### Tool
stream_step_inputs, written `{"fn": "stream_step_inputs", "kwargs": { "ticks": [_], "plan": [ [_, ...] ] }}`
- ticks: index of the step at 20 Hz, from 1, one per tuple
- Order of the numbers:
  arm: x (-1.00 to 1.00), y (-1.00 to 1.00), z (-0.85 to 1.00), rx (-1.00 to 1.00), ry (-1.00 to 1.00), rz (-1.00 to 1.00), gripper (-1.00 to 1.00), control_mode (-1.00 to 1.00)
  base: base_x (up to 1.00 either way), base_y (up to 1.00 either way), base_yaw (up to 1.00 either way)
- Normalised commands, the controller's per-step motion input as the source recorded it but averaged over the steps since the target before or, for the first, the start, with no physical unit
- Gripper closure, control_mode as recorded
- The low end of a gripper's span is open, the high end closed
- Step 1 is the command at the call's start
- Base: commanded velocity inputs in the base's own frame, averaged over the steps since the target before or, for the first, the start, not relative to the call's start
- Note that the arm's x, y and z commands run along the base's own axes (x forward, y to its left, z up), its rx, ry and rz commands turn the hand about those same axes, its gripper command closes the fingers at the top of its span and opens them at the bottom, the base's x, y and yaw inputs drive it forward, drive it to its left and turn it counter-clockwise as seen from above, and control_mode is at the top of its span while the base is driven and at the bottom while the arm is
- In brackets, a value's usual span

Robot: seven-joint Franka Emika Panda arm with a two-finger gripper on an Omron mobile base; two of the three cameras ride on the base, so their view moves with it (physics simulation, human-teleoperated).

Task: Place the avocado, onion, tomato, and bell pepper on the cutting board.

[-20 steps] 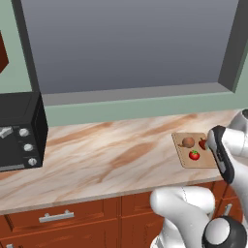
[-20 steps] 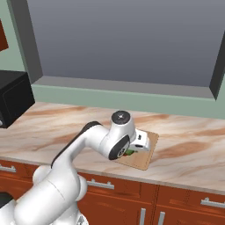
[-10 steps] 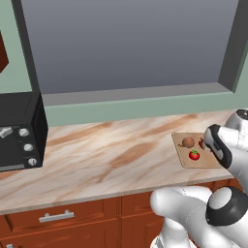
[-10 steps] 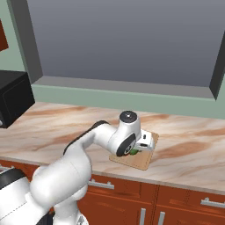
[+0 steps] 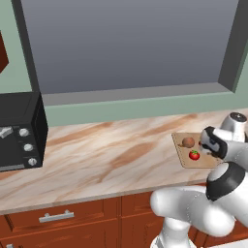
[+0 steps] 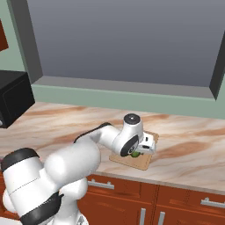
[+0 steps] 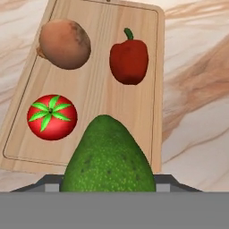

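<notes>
Gripper (image 6: 139, 151) clamped on avocado (image 7: 108, 156) over cutting board (image 7: 100, 94) near edge. Onion (image 7: 65, 43), tomato (image 7: 52, 117), bell pepper (image 7: 129, 61) on board. Black toaster oven (image 5: 19, 131) far left on counter (image 5: 106, 155).

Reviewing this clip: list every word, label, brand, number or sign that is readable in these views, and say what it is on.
None: no readable text in these views.
The toaster oven has three knobs and a small pale panel, with no legible marks.
The cutting board, onion, tomato, bell pepper and avocado carry no labels or stickers.
</notes>
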Motion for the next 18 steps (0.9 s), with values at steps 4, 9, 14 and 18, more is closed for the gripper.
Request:
{"fn": "stream_step_inputs", "kwargs": {
  "ticks": [4, 9, 14, 18],
  "plan": [
    [0.24, -0.03, -0.17, 0.04, 0.01, 0.0, 1.0, -1.0, 0.0, 0.0, 0.0],
    [0.17, -0.09, -0.22, 0.05, 0.01, 0.0, 1.0, -1.0, 0.0, 0.0, 0.0],
    [0.2, -0.09, -0.27, 0.05, 0.04, 0.0, 1.0, -1.0, 0.0, 0.0, 0.0],
    [0.17, -0.1, -0.25, 0.05, 0.04, 0.0, 1.0, -1.0, 0.0, 0.0, 0.0]
  ]
}}
